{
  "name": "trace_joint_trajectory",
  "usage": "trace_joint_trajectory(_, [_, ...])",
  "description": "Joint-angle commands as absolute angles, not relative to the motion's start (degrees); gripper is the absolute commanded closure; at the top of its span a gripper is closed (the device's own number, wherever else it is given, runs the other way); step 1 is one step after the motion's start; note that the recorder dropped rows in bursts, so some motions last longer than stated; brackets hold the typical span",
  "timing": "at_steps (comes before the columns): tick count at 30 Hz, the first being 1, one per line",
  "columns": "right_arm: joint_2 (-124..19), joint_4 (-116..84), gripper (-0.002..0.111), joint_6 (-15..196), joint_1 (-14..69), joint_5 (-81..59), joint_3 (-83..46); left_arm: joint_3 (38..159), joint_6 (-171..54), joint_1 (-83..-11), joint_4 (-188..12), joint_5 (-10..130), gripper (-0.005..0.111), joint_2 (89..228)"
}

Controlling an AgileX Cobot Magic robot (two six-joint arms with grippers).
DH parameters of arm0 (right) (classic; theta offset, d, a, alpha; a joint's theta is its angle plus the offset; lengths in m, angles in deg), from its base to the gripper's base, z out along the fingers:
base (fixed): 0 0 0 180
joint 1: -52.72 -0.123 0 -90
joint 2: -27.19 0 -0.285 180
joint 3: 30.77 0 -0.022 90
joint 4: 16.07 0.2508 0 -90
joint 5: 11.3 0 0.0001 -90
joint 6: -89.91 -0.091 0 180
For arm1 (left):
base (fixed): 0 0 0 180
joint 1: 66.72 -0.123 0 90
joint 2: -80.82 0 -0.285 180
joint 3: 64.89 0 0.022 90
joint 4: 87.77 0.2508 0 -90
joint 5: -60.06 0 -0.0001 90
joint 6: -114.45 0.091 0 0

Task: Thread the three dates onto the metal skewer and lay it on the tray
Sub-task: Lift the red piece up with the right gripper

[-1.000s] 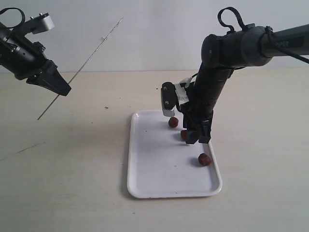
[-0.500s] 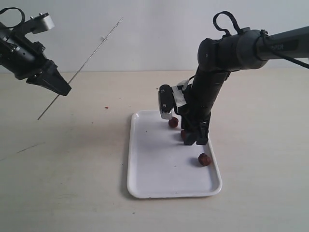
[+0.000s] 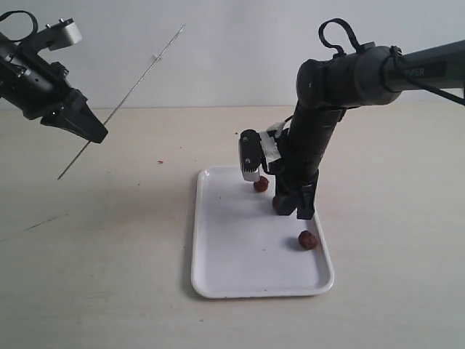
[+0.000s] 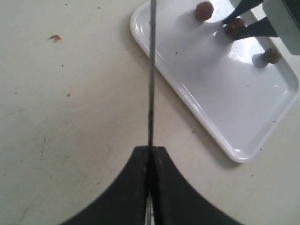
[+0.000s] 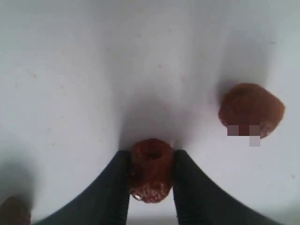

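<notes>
While the left hand [image 4: 150,150] clamps the bare metal skewer [image 4: 151,75] up over the worktop [image 3: 109,254], the right hand [image 5: 151,157] is closed on the middle date [image 5: 151,171] on the tray [image 3: 240,269]. Far date [image 3: 261,185] sits at its 11 o'clock, near date [image 3: 309,241] at 5. Nothing threaded.

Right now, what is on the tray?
A far date and a near date lie loose; the middle date is clamped in the right gripper. Whether it touches the tray is hidden by that gripper.
</notes>
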State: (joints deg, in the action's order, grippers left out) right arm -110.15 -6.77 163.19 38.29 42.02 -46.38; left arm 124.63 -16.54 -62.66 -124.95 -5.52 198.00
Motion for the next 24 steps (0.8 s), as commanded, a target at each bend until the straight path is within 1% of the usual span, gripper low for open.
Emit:
trace_joint_trajectory(1, [-108.47, -6.75, 0.079, 162.59, 38.13, 42.07, -46.51, 124.59, -16.30, -62.78, -125.61, -4.03, 0.107, 197.26])
trace_joint_trajectory(10, [-104.95, -9.60, 0.079, 153.17, 38.13, 42.70, -46.51, 124.59, -16.30, -62.78, -125.61, -4.20, 0.107, 197.26])
trace_joint_trajectory(13, [-103.76, -11.10, 0.079, 152.84, 38.13, 45.43, -46.51, 124.59, -15.92, -62.78, -124.89, -5.76, 0.107, 197.26])
trace_joint_trajectory(19, [-101.58, -12.52, 0.079, 152.74, 38.13, 51.96, -46.51, 124.59, -2.52, -61.17, -122.46, -9.91, 0.107, 197.26])
trace_joint_trajectory(24, [-100.30, -16.07, 0.079, 152.60, 38.13, 57.56, -46.51, 124.59, -2.50, -61.11, -122.22, -9.91, 0.107, 197.26])
